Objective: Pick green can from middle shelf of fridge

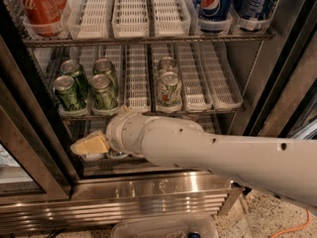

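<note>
At the far left, the dark door frame (42, 108) of the fridge (148, 185) slanted down close beside the outer lane, leaving little room on that side. Above it, red cans (39, 6) stood on the upper rack. On the middle shelf (213, 111), four green cans (103, 92) stood upright in the two leftmost white lane trays, two to a lane. The front pair sat right at the shelf's front edge.

My claw (90, 145) hung just below that front edge, under the green cans and apart from them, pointing left toward the door frame. It had hold of nothing that I could see, and it was wide open. My white arm (223, 152) ran from it to the lower right, crossing in front of the lowest rack and above the ribbed steel base (124, 205).

Next to the right, one lane tray (137, 78) stood bare. Beyond it, two paler cans (169, 89) sat one behind the other, the front one at the edge. Two more bare lanes (208, 78) followed, giving the widest open stretch of the shelf. Blue cans (215, 4) stood on the rack above. The right door frame (285, 58) closed that side, well apart from the cans.
</note>
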{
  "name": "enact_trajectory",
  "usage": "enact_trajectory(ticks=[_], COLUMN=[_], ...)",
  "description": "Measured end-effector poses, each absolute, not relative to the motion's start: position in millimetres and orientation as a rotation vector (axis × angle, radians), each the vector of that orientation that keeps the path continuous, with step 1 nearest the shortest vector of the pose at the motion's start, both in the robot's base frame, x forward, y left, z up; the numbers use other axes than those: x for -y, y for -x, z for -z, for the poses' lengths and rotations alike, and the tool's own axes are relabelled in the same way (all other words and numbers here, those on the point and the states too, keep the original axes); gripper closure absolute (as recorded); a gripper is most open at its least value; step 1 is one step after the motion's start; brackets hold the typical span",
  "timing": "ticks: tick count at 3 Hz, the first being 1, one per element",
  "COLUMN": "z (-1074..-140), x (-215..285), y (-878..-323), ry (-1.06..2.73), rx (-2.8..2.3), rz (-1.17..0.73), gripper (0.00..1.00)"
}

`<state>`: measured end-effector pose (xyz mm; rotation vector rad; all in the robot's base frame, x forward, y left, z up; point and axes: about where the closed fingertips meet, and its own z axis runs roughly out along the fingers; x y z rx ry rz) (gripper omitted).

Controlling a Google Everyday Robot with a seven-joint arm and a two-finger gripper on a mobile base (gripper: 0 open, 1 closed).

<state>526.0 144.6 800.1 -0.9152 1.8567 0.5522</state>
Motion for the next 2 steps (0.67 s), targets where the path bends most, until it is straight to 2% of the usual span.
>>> enact_trajectory(ticks=[2], z=[-819.0], x=[-140.3], y=[-539.7], ry=[0.785], rx=[-1.758], rz=[-0.437], gripper=[0.0])
